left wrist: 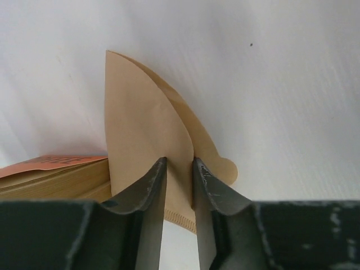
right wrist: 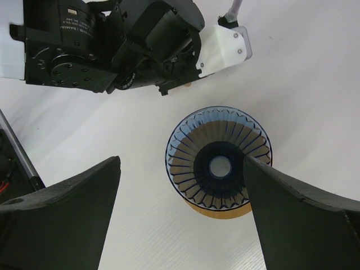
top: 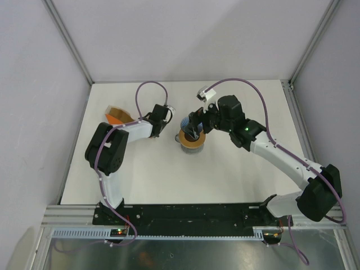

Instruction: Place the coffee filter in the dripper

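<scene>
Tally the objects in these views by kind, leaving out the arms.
coffee filter, single, between the closing left jaws: 1
dripper: 1
wooden ring under the dripper: 1
orange holder with a stack of filters, sheets uncountable: 1
clear glass server under the wooden ring: 1
Total: 5

— What colour is the coffee filter [left wrist: 146, 129]?
— Plain light brown. My left fingers [left wrist: 145, 191] are scuffed black.
— And the dripper [right wrist: 191, 163]?
— See-through blue, with dark ribs fanning outward. The wooden ring [right wrist: 222, 211] is tan, the holder [left wrist: 50, 163] orange, the table [right wrist: 315, 84] white.

Probably a lab: white panel walls [top: 185, 39], aluminium frame [top: 67, 40]
</scene>
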`<control>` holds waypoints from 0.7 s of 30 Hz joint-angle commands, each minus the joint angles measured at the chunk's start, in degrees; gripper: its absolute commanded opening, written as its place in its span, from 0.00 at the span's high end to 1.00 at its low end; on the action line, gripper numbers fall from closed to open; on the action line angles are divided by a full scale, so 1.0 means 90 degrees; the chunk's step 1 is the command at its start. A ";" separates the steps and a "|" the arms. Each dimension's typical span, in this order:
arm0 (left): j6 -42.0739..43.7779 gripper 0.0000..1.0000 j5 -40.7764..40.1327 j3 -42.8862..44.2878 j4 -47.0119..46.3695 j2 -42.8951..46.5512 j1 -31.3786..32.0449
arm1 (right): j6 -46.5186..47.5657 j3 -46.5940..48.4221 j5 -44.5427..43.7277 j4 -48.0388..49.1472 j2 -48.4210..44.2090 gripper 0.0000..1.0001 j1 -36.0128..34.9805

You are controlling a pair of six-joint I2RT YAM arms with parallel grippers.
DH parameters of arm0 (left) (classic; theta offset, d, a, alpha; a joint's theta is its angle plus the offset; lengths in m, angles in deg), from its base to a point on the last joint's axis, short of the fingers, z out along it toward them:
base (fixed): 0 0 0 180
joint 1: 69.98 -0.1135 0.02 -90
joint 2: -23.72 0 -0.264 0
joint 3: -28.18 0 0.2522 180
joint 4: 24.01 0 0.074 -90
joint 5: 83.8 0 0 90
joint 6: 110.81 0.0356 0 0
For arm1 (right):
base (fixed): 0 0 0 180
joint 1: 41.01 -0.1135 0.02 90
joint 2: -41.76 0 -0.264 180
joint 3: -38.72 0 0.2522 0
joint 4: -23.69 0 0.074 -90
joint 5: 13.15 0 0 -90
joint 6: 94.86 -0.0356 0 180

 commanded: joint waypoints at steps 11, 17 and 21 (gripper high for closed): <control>0.1047 1.00 -0.0611 0.0189 -0.0341 0.1220 0.0017 | 0.0056 0.0007 -0.0026 0.0113 -0.0293 0.05 0.0065; 0.0979 1.00 -0.0126 0.0748 0.0162 0.2072 -0.0022 | -0.0289 0.0007 -0.0173 0.0131 -0.0415 0.04 0.0366; 0.0267 1.00 0.0992 0.1730 0.1261 0.2282 -0.0266 | -0.0425 0.0007 -0.0325 0.0091 -0.0593 0.04 0.0618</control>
